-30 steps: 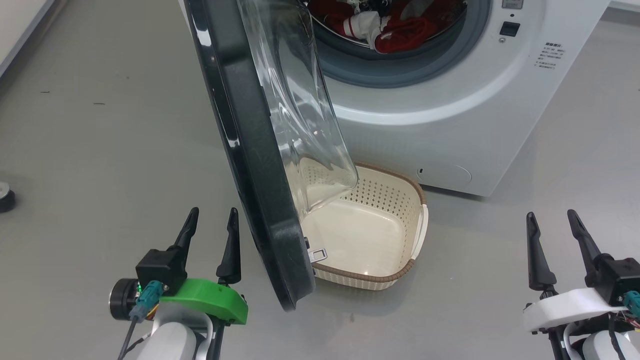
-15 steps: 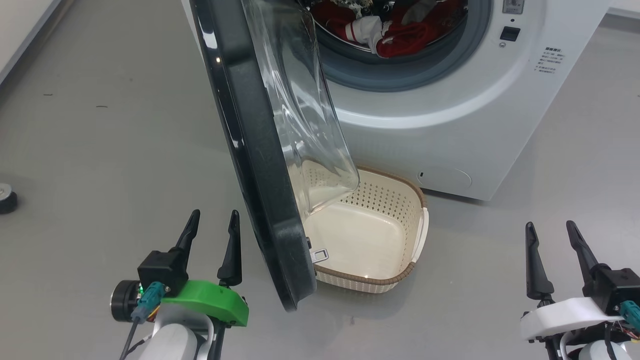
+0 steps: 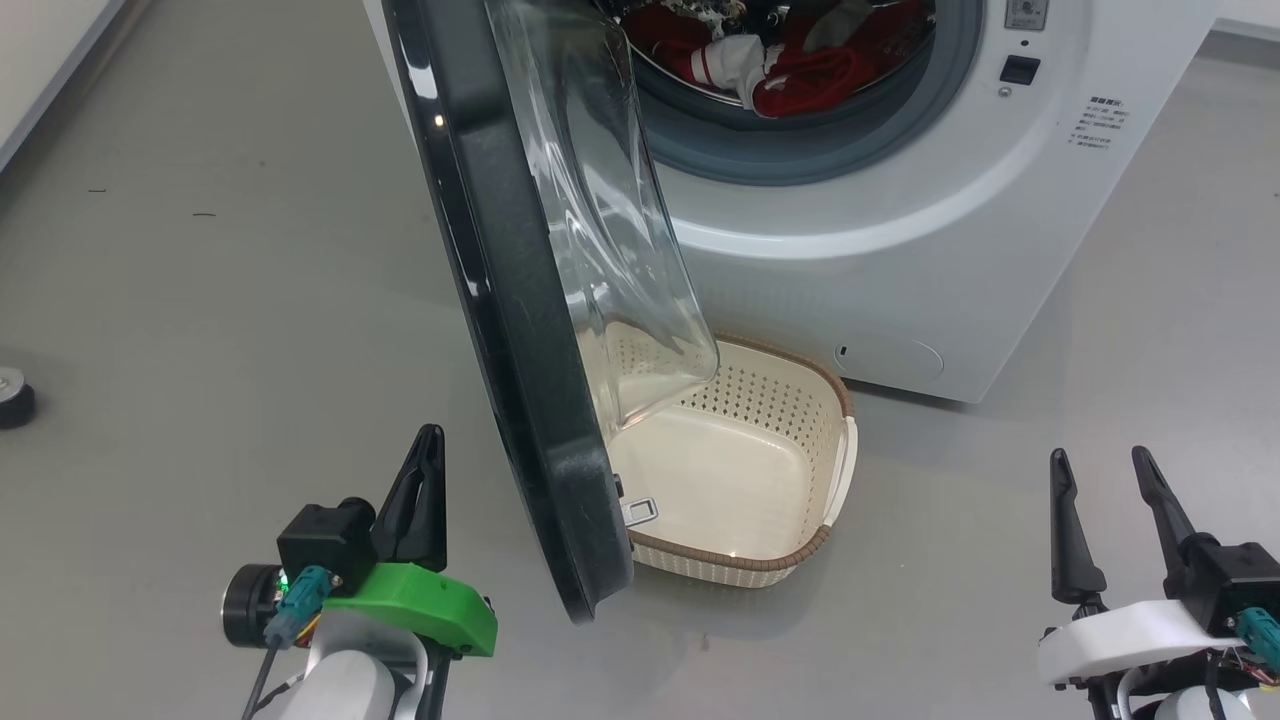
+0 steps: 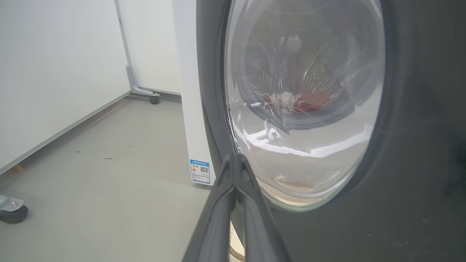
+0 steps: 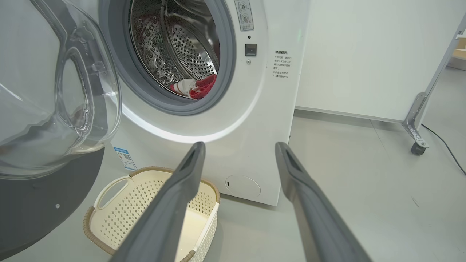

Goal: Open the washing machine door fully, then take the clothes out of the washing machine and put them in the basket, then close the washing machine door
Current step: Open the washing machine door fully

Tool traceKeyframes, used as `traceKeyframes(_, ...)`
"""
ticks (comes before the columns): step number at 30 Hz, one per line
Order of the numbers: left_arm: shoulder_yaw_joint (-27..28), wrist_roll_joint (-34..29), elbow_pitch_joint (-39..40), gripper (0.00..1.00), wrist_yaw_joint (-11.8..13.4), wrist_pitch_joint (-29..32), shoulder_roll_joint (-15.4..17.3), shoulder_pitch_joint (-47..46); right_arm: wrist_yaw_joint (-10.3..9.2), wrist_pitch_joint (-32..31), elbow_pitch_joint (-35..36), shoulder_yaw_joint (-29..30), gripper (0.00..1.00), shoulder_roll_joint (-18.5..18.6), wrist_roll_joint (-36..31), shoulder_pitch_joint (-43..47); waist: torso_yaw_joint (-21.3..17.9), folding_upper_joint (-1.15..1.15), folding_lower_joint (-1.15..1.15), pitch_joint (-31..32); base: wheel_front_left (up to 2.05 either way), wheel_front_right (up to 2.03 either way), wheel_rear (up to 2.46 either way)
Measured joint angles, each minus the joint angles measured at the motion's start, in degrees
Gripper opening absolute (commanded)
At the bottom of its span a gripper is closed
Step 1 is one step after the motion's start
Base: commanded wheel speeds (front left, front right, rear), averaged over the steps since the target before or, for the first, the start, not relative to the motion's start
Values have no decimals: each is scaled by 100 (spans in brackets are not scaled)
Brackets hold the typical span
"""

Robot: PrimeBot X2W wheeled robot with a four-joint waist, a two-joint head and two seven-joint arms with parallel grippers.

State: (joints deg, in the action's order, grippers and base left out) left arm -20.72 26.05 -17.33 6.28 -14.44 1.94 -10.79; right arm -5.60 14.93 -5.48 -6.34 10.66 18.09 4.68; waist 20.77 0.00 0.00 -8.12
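The washing machine door (image 3: 500,300) stands partly open, edge-on to me, its clear glass bowl (image 3: 600,220) hanging over the basket (image 3: 740,470). My left gripper (image 3: 428,432) is shut and empty, just left of the door's outer face and apart from it. In the left wrist view its closed fingertips (image 4: 236,156) point at the door (image 4: 418,145). Red and white clothes (image 3: 800,70) lie in the drum of the washing machine (image 3: 900,200). My right gripper (image 3: 1098,455) is open over the floor at the lower right; in its wrist view (image 5: 240,145) it faces the machine (image 5: 262,109), the clothes (image 5: 204,85) and the basket (image 5: 145,196).
A castor (image 3: 12,395) sits on the grey floor at far left, near a white wall (image 4: 54,72). A metal frame leg on a wheel (image 5: 417,145) and a cable (image 5: 447,149) stand right of the machine. A blue label (image 4: 201,171) marks the machine's side.
My left gripper has closed its fingers on nothing. The door, basket and right gripper stay as they were; the head camera shifted slightly a second ago.
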Motion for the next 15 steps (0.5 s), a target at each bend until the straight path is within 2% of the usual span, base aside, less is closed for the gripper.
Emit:
traceKeyframes(8, 45, -4, 220, 0, 0, 0, 0, -4, 48, 0, 25, 136, 100, -44, -48, 64, 78, 0, 0, -3, 0, 0, 0)
traceKeyframes(15, 370, -198, 989, 0, 7, 0, 0, -91, 101, 0, 25, 198, 100, -85, -111, 64, 127, 0, 0, -8, 0, 0, 0)
